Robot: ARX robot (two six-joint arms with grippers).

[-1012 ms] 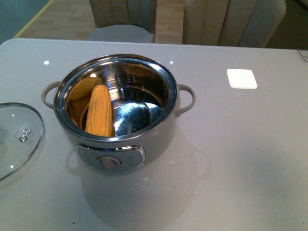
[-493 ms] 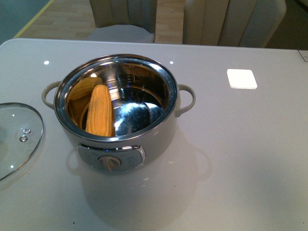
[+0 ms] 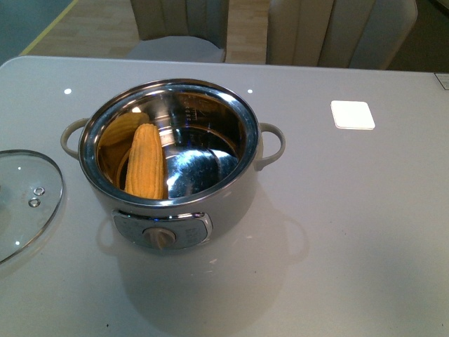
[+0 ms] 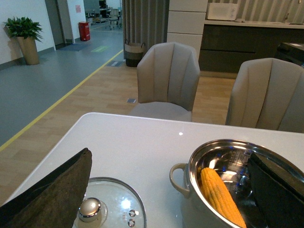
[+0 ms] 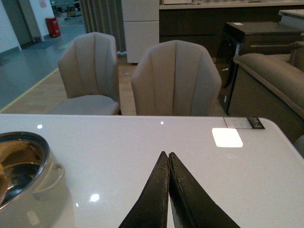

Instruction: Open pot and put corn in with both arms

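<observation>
Corn [image 3: 145, 170] sits unmoved in your open pot [image 3: 175, 223] (lid [image 3: 21, 200] still aside); left gripper [image 4: 166, 190] spread wide, right gripper [image 5: 169, 164] clenched on nothing, so you look finished.

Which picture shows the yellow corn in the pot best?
The front view. It looks down into the open pot, so the whole corn shows, leaning against the inner wall. The left wrist view shows the corn from the side, its lower end cut off by the picture edge. The right wrist view shows only the pot's edge, no clear cob.
</observation>
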